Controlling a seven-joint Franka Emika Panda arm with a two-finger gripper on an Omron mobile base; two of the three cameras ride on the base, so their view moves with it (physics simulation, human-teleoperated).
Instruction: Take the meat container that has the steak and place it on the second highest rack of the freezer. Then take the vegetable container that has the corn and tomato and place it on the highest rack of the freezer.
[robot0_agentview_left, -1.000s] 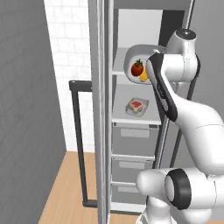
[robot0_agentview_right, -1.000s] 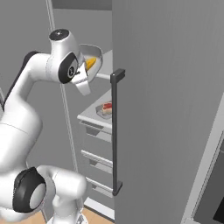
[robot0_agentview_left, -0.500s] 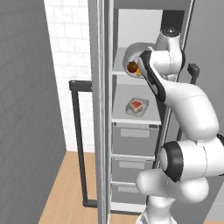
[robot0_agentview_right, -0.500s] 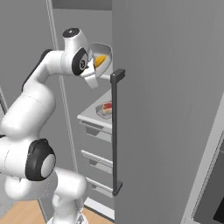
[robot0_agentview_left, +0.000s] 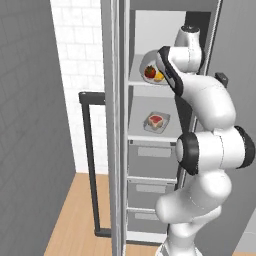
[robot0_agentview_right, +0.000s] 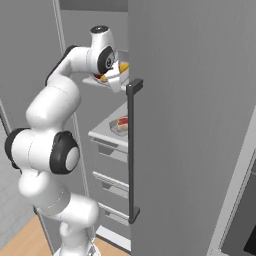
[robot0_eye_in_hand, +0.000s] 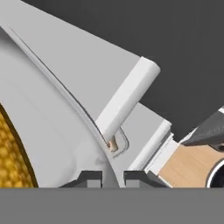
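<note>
- Since a moment ago, the arm has carried the vegetable container (robot0_agentview_left: 150, 71) deeper over the highest rack (robot0_agentview_left: 137, 82).
- It holds tomato (robot0_agentview_left: 149, 73) and corn (robot0_agentview_left: 159, 76); the meat container (robot0_agentview_left: 157, 122) holds red, pale-edged steak (robot0_agentview_left: 155, 120).
- The gripper (robot0_eye_in_hand: 113, 176) pinches the container's rim.

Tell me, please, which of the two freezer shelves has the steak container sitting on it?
The second highest rack, just above the drawers, carries the steak; the highest rack has the corn and tomato container.

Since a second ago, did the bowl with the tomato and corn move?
Yes. The bowl went up and deeper into the freezer, from beside the top shelf to resting over it, gripped by the hand.
</note>
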